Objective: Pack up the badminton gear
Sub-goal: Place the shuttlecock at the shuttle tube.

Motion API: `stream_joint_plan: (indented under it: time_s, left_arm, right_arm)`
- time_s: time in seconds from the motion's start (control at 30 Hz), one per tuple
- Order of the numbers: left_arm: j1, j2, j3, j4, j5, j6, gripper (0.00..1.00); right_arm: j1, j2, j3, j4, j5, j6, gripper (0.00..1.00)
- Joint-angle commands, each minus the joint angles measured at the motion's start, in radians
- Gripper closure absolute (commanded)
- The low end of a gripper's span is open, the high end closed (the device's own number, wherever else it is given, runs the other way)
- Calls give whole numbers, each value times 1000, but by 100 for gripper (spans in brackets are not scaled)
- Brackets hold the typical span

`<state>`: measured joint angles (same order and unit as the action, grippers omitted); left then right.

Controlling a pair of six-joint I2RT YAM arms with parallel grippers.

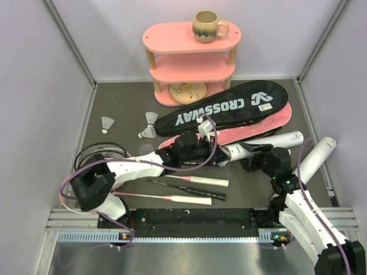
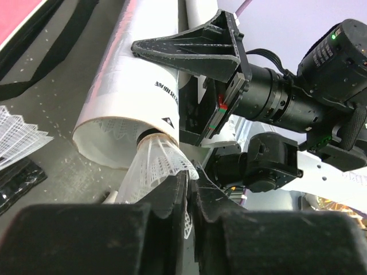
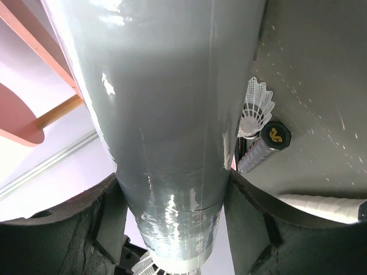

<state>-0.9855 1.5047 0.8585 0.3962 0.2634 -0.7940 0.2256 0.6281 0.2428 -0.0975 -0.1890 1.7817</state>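
My left gripper (image 2: 195, 183) is shut on the skirt of a white shuttlecock (image 2: 156, 163), whose narrow end sits in the open mouth of a white tube (image 2: 135, 86). Another white skirt shows inside that mouth. My right gripper (image 3: 172, 229) is closed round the same tube (image 3: 166, 114), holding it level above the table. From above, the left gripper (image 1: 222, 152) and right gripper (image 1: 252, 153) meet beside the tube (image 1: 284, 140). A second tube (image 1: 318, 156) lies at the right. Three loose shuttlecocks (image 1: 107, 124) (image 1: 151, 118) (image 1: 147, 133) lie at the back left.
The black CROSSWAY bag (image 1: 229, 106) lies over the pink bag (image 1: 258, 130). Three rackets lie in front, handles (image 1: 203, 181) (image 1: 192, 199) pointing right and heads (image 1: 97, 153) under my left arm. A pink shelf (image 1: 192, 69) with a mug (image 1: 206, 26) stands at the back.
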Motion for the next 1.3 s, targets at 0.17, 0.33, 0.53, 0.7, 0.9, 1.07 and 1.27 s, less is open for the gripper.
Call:
stream_joint_plan:
  time_s: [0.17,0.33,0.53,0.7,0.9,1.07,1.27]
  left_arm:
    - [8,-32,-50,207,53,4,18]
    - [8,8,-24,254,91,-20,16]
    - [8,159,117,342,230,-63,14]
    - [11,268,171,484,309,-112,16]
    - [25,259,139,507,336,-119,12]
    - [22,28,4,304,246,28,3]
    - [13,-262,-93,-90,56,165,2]
  right_arm:
    - [-6,-27,49,39,-21,2,75]
    - [-8,-28,43,50,-29,7,75]
    - [-6,-33,43,62,-52,28,75]
    - [-6,-45,44,82,-96,70,75]
    - [-9,-93,47,70,-76,78,75]
    - [-15,-90,47,15,3,7,75]
    - [-54,-61,49,5,77,-54,75]
